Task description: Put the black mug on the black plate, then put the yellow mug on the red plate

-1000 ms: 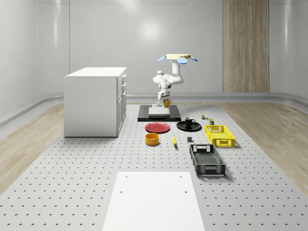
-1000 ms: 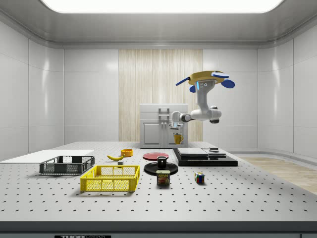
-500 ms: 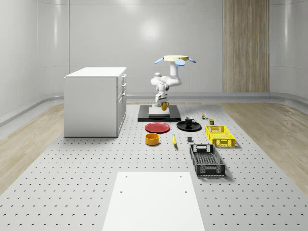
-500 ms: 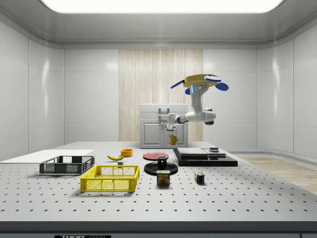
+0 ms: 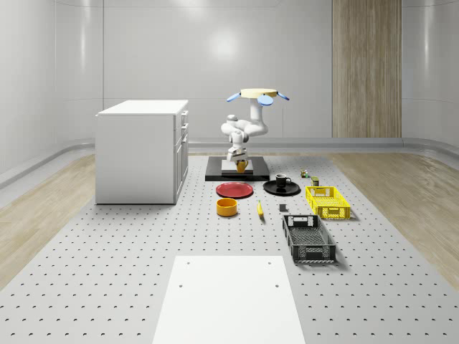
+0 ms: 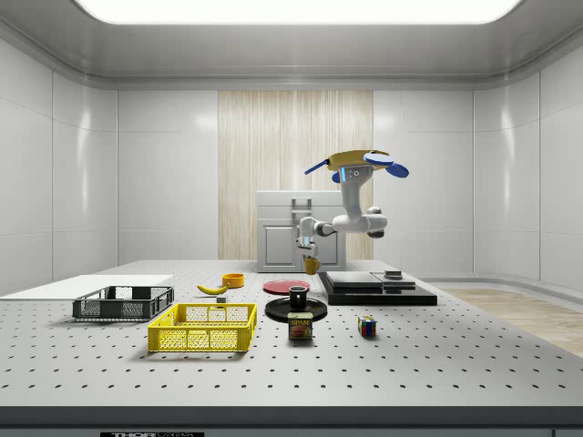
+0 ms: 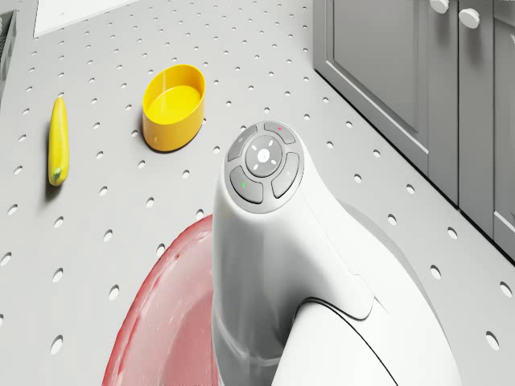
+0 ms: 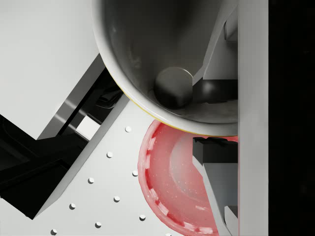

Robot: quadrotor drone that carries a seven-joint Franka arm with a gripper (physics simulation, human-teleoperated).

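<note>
Flat tan disc-shaped drone body (image 5: 258, 93) with blue oval rotor blades (image 6: 385, 165), glossy white jointed arm (image 5: 244, 130) slung underneath.

Smooth rounded white segments on the arm, darker grey bands at the joints, small blue light strip up near the mount in the side view. Up close in the drone view, a grey round button pad (image 7: 263, 163) on the white wrist housing: four wedge keys around a centre key, tiny red and green dots. Matte grey gripper fingers (image 8: 216, 155), blocky.
</note>
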